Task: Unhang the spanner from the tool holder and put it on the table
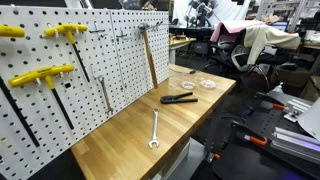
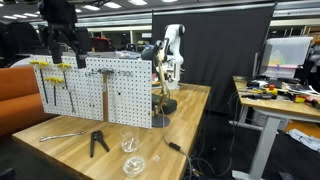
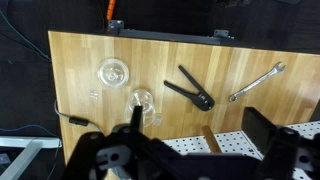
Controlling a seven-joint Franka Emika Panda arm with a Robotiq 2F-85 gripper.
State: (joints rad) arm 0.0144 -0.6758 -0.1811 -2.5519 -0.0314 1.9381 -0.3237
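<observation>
Standing on the light-brown table (image 2: 190,100), the tool holder (image 2: 120,95); cluttered desk (image 2: 262,97) nearby.

Workshop-lab: pegboard tool holder (image 1: 118,58), wooden workbench (image 1: 120,140), hanging hammer (image 1: 151,55), cluttered desk (image 2: 262,100).

Bright, even overhead light; slightly soft.

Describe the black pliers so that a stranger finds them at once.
Start at the wooden table with the white pegboard standing on it. In front of the board lie the pliers. They are the only black tool lying there, handles spread in a V; their neighbours are silver or clear.
</observation>
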